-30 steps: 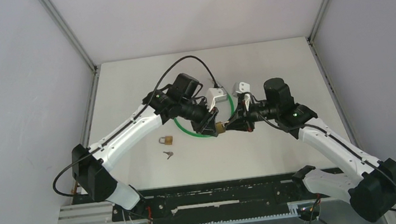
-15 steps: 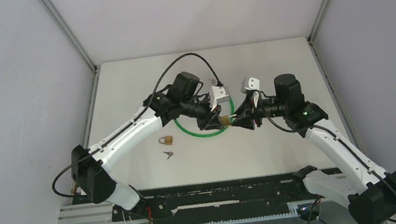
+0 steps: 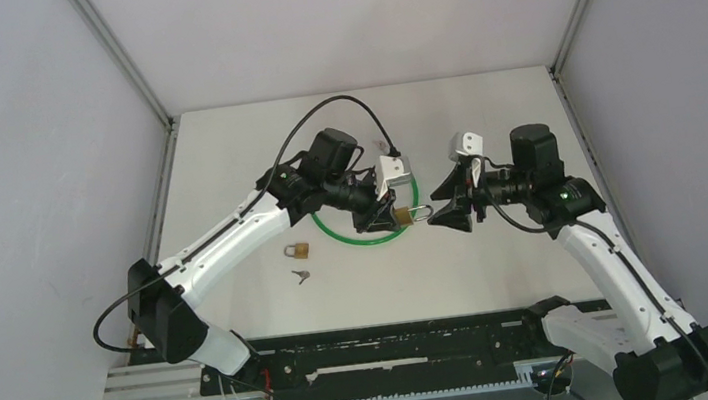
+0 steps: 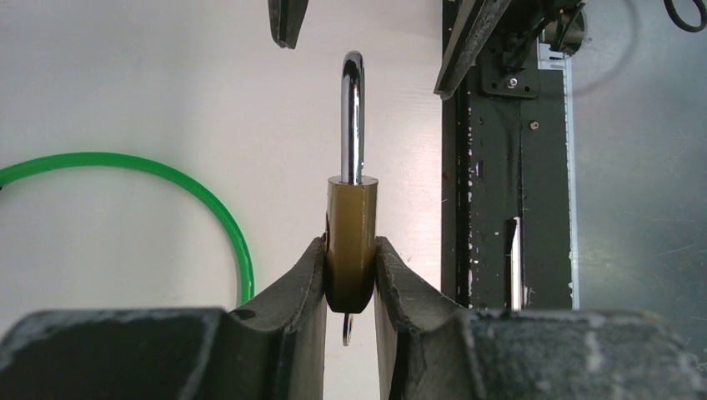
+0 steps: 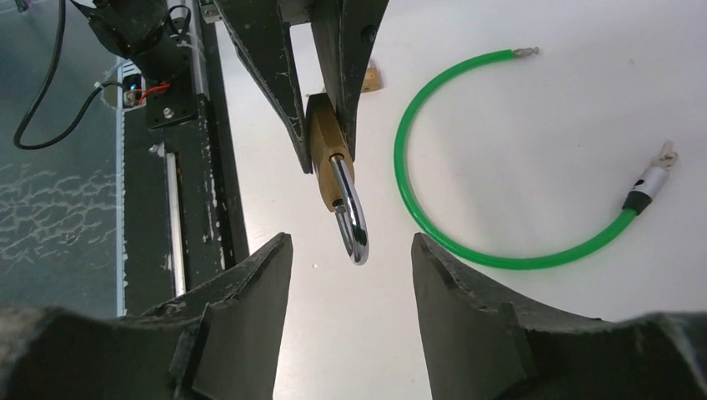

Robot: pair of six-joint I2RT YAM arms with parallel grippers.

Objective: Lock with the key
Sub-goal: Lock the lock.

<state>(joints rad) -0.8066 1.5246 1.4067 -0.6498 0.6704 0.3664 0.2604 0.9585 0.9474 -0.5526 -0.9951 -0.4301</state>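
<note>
My left gripper (image 4: pixel 350 254) is shut on the brass body of a padlock (image 4: pixel 351 237), whose silver shackle (image 4: pixel 353 117) points toward the right arm. A thin metal piece (image 4: pixel 346 327), seen edge-on, hangs from the padlock's underside between the fingers; I cannot tell if it is the key. In the top view the padlock (image 3: pixel 404 215) hangs above the table beside the left gripper (image 3: pixel 387 218). The right gripper (image 3: pixel 443 205) stands open a little to its right. In the right wrist view the shackle tip (image 5: pixel 357 242) sits just ahead of the right gripper (image 5: pixel 350 248), touching neither finger. A loose key (image 3: pixel 300 276) lies on the table.
A green cable (image 3: pixel 370 239) with metal ends (image 5: pixel 650 179) curves on the table under the two grippers. A second small padlock (image 3: pixel 297 251) lies left of it, just above the loose key. A black rail (image 3: pixel 396 341) runs along the near edge. Grey walls close in both sides.
The right gripper has opened and pulled back to the right, off the padlock's shackle. The left gripper shifted slightly and still holds the padlock.
</note>
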